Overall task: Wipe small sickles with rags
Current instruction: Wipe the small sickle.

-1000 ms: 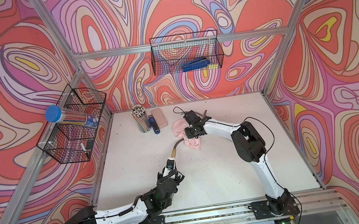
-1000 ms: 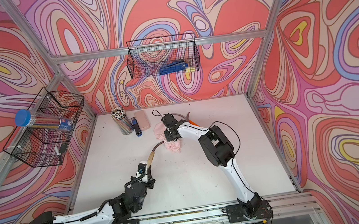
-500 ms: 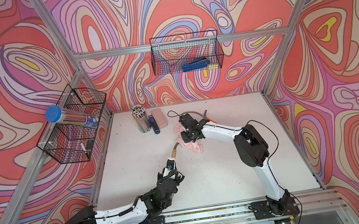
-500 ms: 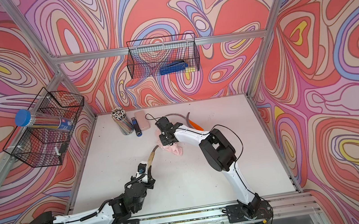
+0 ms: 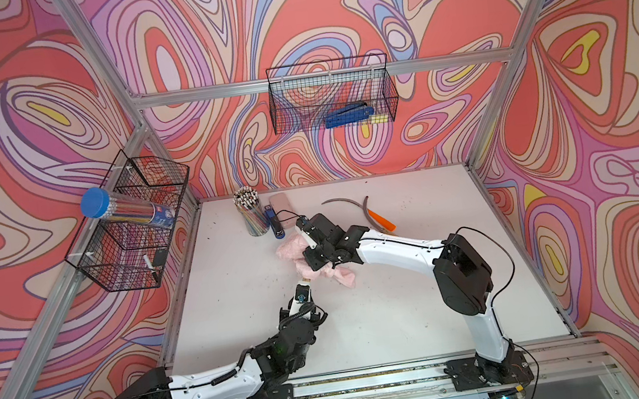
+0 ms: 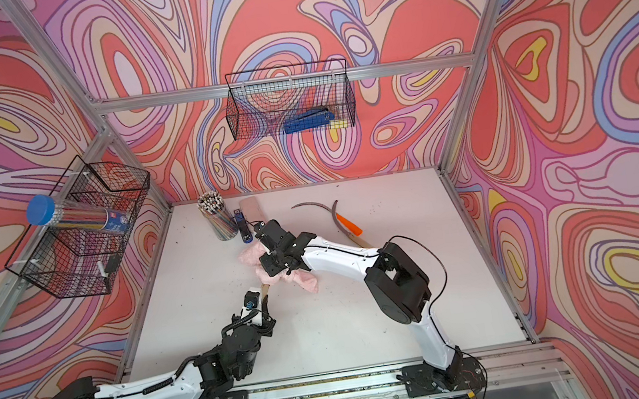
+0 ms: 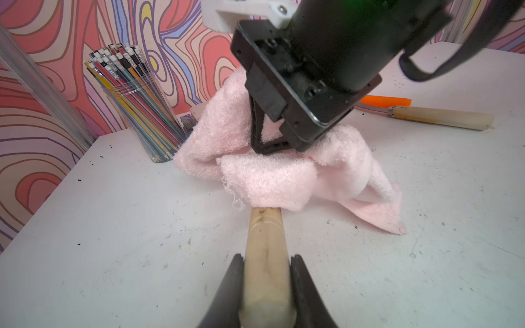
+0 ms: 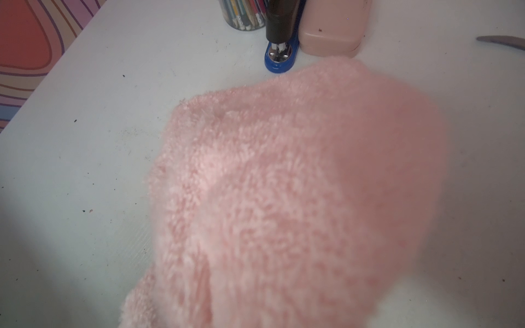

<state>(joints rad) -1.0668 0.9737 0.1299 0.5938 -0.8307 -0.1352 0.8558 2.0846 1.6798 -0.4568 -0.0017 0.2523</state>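
Clamping pale wooden-handled small sickle (image 7: 265, 235) at lower centre, left pincer (image 7: 267, 264) closed on handle, right pincer (image 7: 270, 147) pinched shut on soft pink fluffy cloth (image 7: 270, 181) hiding blade

A lab robot cell (swirl-printed walls (image 5: 327, 19)): aluminium frame (image 5: 252, 87), white table (image 5: 408, 314), arms (image 5: 396, 251) on a rail (image 5: 375, 380).

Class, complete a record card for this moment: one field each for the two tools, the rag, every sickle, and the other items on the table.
left tool: shut on held sickle, at its wooden handle
right tool: shut on rag, holding it up
rag: pale pink, bunched over held sickle's blade, which is hidden
orange-handled sickle: lying on table, far side, untouched
second wooden-handled sickle: lying beside the orange-handled one
other items: pencil cup, blue stapler, pink case, grouped at far edge
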